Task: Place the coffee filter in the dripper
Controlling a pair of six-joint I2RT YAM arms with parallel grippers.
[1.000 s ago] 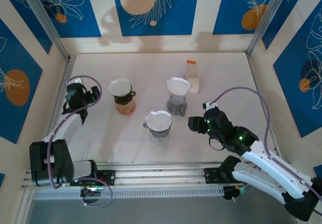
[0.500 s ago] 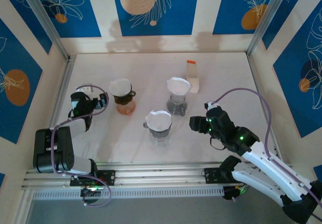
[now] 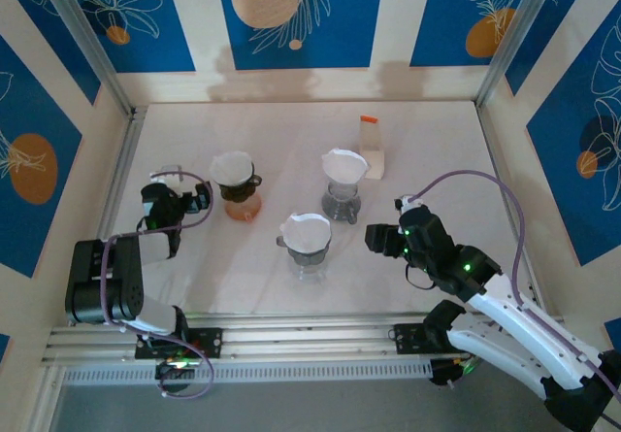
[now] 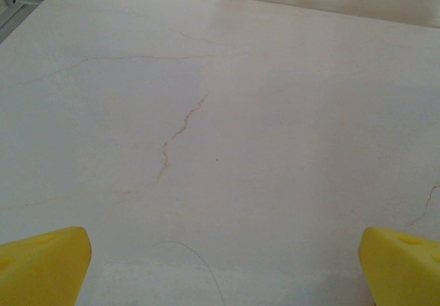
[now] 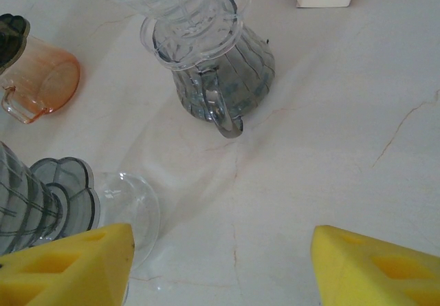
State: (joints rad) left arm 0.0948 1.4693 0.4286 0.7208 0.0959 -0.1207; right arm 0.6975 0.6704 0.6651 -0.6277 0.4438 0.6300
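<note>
The left claw [image 4: 220,271] hangs low over bare tabletop [image 4: 220,113], its yellow fingers wide apart with nothing between them. The right claw [image 5: 220,265] also stands apart and holds nothing; only tabletop lies between its fingers.

Just left of the right claw stands the front dripper [image 3: 307,252], ribbed and smoky grey, with a white front filter [image 3: 307,228] seated in its cone. Its glass foot shows beside the claw's left finger in the right wrist view.

Straight ahead of the right claw, well clear of it, is the grey jug [image 5: 220,79], its handle turned toward the claw. A clear dripper [image 5: 192,17] sits upright on top, and the middle filter [image 3: 344,167] rests inside it.

Near the left claw, on its right side but apart from it, a dark dripper [image 3: 238,189] sits on an orange jug [image 3: 241,209]. The left filter [image 3: 231,168] lies in that dripper.

Farthest off, beyond the grey jug, stands a white box [image 3: 373,155] with an orange cap.
</note>
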